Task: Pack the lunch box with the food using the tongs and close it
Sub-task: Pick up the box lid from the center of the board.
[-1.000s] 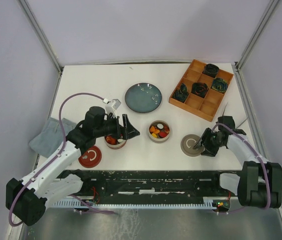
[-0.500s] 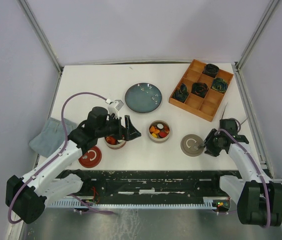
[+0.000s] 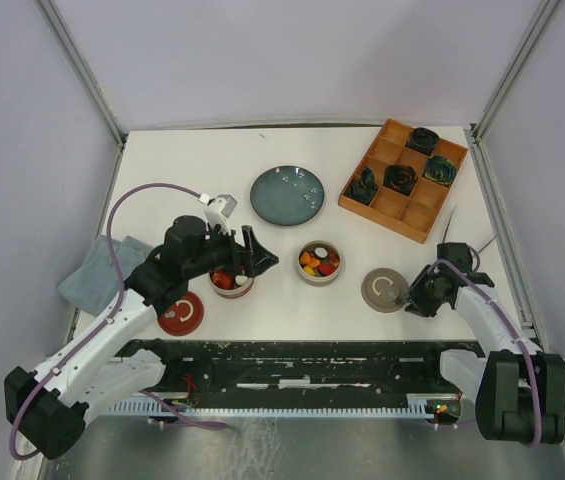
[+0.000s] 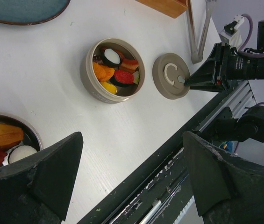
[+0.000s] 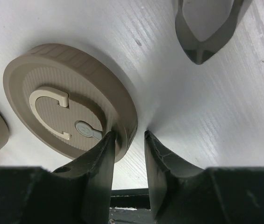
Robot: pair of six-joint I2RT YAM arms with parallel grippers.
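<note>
Between the fingers of the half-shut right claw [image 5: 129, 136] sits the lid [image 5: 71, 107] rim, unpinched: a thin edge hold may slip. Tongs [image 5: 206, 28] lie beyond that claw, food [image 4: 115, 70] in the lunch box [image 4: 89, 77] leftward; left claw [image 4: 132, 140] gapes empty.

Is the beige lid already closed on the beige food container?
No, the beige lid lies flat on the table beside the open container, with the food uncovered.

Your left arm is angling from the near-left corner toward the middle, the left gripper [image 3: 253, 256] hovering with jaws spread wide. Your right arm is bending in from the near right, the right gripper [image 5: 127, 136] pointing left and low, jaws standing narrowly apart.
</note>
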